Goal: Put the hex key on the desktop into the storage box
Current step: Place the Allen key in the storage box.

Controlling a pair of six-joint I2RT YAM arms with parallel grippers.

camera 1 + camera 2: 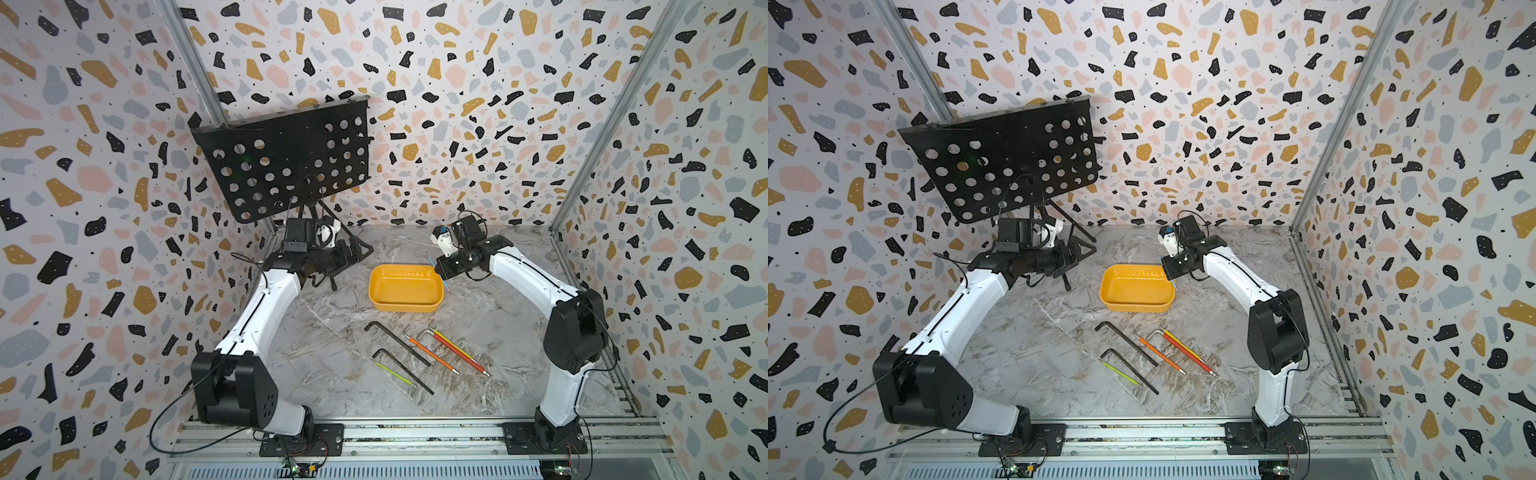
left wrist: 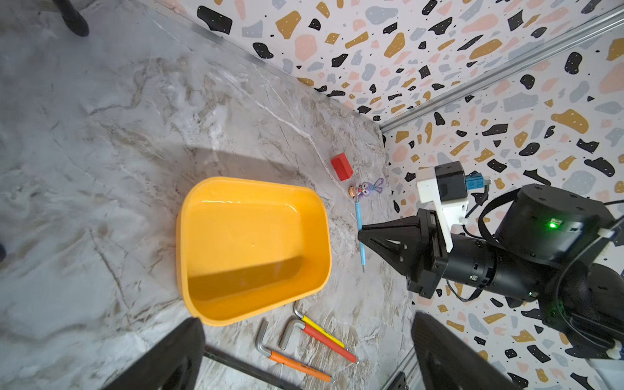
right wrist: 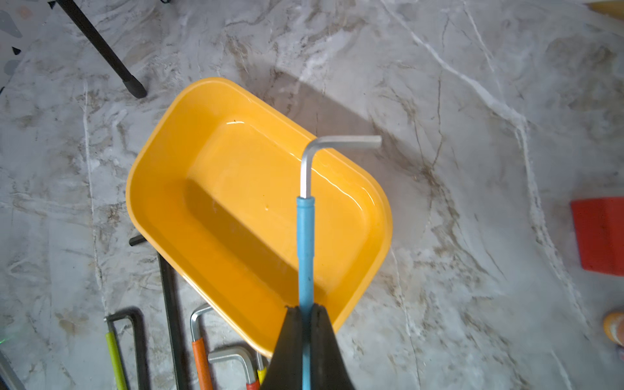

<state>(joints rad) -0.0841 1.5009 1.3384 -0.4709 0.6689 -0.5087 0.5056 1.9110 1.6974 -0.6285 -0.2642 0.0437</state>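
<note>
The left arm's fingers (image 2: 175, 358) are standing spread wide, gripping nothing. On the bench (image 1: 332, 382), the storage box (image 1: 405, 306) is sitting empty, with loose hex keys (image 1: 432, 354) lying just in front of it. The right arm's fingers (image 3: 287, 354) are pinching the blue-sleeved hex key (image 3: 305, 236) by its sleeve, holding it above the box's right end. It is probably handling light and rigid, slippery on bare steel, with the sleeve offering the surer hold. No lettering is showing legibly.

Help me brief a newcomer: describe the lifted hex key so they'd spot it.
Find the yellow-orange storage box on the marble desktop. At its rim, the right gripper is shut on a hex key. It alone has a blue sleeve; the other hex keys lie flat.
</note>
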